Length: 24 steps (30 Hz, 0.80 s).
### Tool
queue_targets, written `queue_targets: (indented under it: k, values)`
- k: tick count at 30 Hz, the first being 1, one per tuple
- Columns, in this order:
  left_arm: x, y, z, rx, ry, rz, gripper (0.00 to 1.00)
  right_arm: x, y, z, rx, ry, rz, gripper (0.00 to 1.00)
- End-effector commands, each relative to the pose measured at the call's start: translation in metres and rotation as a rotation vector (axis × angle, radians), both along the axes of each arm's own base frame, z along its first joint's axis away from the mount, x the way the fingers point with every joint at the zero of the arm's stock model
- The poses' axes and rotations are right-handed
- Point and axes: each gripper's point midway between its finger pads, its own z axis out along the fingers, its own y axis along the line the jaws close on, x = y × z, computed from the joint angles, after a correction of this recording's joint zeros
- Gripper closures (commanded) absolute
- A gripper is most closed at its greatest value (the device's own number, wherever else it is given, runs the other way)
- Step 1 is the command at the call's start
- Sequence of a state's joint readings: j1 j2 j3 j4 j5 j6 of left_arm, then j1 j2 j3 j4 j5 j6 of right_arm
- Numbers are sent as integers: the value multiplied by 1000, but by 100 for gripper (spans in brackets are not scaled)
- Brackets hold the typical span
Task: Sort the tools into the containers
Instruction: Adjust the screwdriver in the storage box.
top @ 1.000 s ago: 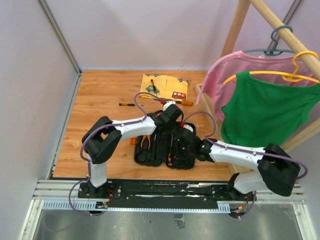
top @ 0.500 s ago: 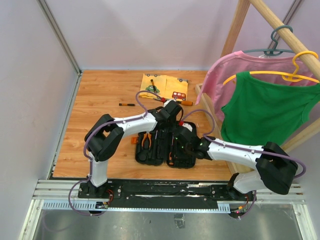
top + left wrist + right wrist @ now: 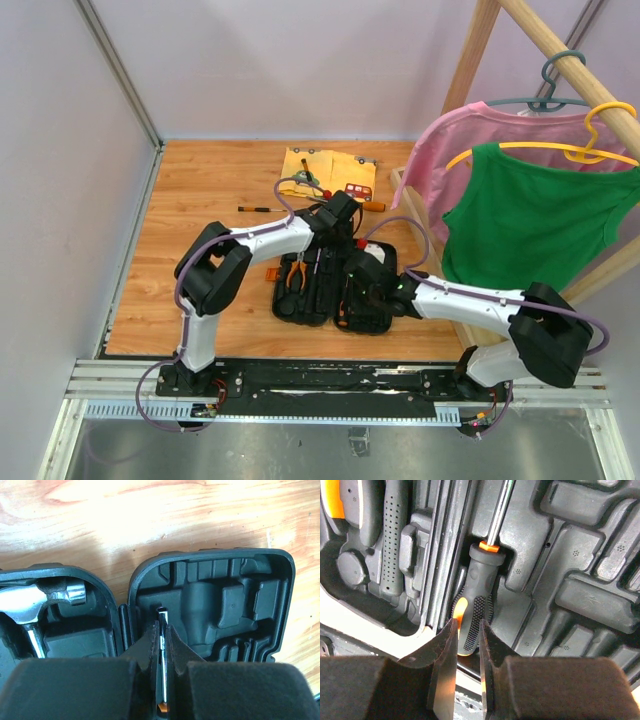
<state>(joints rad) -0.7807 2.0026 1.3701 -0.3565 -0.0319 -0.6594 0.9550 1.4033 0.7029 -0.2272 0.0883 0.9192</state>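
Left gripper [image 3: 162, 647] pinches the screwdriver [image 3: 476, 582] by its steel shaft, in the case [image 3: 285, 312] along its hinge edge. Right gripper [image 3: 466, 632] narrowly straddles the handle, contact unclear. Light, stiff, slick shaft: the ribbed handle likely grips better.

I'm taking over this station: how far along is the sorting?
Done: the steel claw hammer and orange-handled pliers lie in the open black plastic tool case. In hand: the left gripper pinches the shaft of an orange-and-black-handled screwdriver in the case; the right gripper flanks its handle. Left: the thin dark screwdriver and an orange-handled screwdriver on the wooden table.
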Motion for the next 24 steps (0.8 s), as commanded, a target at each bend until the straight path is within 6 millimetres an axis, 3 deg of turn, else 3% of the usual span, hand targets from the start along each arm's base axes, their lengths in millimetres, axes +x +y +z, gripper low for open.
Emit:
queue_targets:
  k: [1, 24]
  values:
    - [-56, 57, -102, 274, 249, -50, 100, -59, -135, -72, -591, 215, 31, 97]
    - [-53, 55, -103, 273, 243, -64, 99, -89, -155, -104, -772, 381, 90, 99]
